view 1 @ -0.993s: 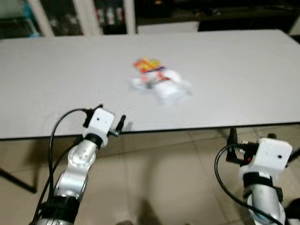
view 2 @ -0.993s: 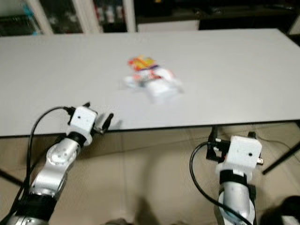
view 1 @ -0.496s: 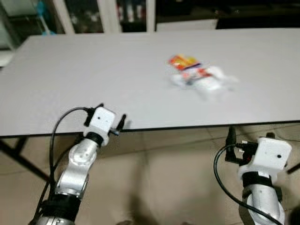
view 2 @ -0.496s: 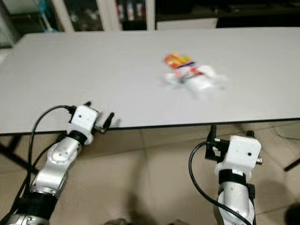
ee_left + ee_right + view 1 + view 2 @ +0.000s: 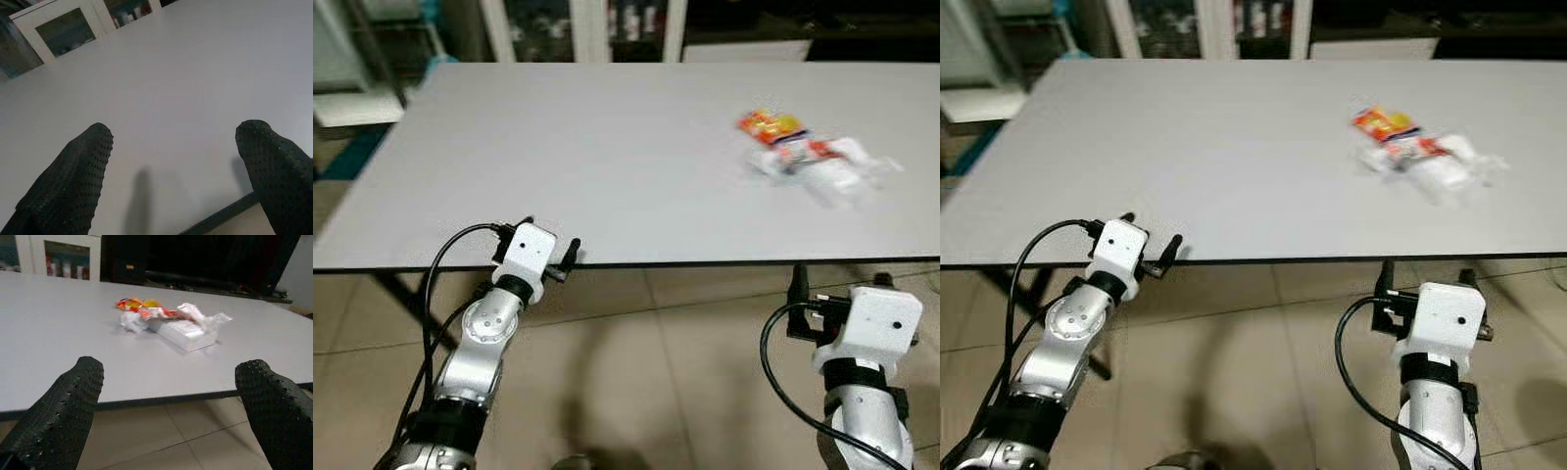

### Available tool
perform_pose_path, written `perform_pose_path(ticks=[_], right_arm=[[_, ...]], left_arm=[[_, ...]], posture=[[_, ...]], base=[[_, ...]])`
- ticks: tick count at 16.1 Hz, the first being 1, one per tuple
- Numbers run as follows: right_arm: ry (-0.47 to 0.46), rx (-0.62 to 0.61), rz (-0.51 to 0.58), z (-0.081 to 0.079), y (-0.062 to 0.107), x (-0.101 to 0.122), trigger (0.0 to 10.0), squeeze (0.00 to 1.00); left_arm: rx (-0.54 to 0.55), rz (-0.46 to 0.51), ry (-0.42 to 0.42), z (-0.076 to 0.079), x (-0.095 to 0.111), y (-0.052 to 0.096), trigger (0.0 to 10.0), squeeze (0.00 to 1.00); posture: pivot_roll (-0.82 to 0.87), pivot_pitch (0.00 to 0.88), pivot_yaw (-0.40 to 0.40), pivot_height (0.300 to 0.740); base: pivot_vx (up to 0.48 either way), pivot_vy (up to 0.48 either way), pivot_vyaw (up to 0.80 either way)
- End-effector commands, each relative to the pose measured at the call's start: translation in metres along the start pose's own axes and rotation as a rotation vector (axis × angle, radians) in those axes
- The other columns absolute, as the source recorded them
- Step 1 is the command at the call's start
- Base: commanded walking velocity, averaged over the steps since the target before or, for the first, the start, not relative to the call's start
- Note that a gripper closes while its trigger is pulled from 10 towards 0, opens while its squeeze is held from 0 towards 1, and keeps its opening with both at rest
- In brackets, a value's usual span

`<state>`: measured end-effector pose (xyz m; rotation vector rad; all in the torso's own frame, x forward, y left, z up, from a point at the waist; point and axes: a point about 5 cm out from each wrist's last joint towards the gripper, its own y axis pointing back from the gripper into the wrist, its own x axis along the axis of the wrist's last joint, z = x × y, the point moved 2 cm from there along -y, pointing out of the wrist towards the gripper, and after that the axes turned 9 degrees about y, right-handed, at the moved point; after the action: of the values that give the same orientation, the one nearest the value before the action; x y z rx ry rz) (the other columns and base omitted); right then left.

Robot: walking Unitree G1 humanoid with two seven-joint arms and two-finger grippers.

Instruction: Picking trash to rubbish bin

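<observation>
The trash (image 5: 808,159) is a crumpled white wrapper with a red and yellow packet, lying on the grey table (image 5: 607,166) toward its right side. My left gripper (image 5: 550,235) is held at the table's near edge, far to the left of the trash, open with nothing between its fingers (image 5: 73,176). My right gripper (image 5: 171,369) is held a little higher than the table top, in front of the near edge, open and empty. It faces the trash (image 5: 168,320), which lies well beyond its fingertips.
Glass-door cabinets (image 5: 578,24) stand behind the table. A dark table leg (image 5: 406,294) slants down under the left corner. A white shelf (image 5: 357,103) and a blue object stand at the far left. Tiled floor (image 5: 656,372) lies below my arms.
The whole picture has shifted: my view has swung left, so the trash now sits farther right in frame and the table's left corner shows. Both arms keep their pose.
</observation>
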<state>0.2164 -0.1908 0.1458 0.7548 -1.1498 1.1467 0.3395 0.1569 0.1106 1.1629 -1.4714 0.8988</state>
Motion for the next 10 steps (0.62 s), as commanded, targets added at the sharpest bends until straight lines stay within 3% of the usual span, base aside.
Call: perform_pose_path(ticks=[1,8,10], right_arm=[[0.011,-0.019,0.003,0.006,0.0,0.001,10.0,0.0],[0.014,-0.022,-0.002,0.005,-0.003,0.001,10.0,0.0],[0.011,-0.023,0.017,0.005,-0.004,0.004,10.0,0.0]], left_arm=[[-0.015,0.022,0.005,0.006,0.006,-0.005,10.0,0.0],[-0.076,-0.004,0.07,0.015,-0.004,-0.004,10.0,0.0],[-0.105,0.006,0.088,0.018,-0.002,-0.004,10.0,0.0]], posture=[[0.1,0.104,0.025,0.74],[0.09,0.091,0.025,0.74],[0.09,0.088,0.025,0.74]], base=[[0.0,0.0,0.0],[0.0,0.0,-0.8],[0.0,0.0,-0.33]])
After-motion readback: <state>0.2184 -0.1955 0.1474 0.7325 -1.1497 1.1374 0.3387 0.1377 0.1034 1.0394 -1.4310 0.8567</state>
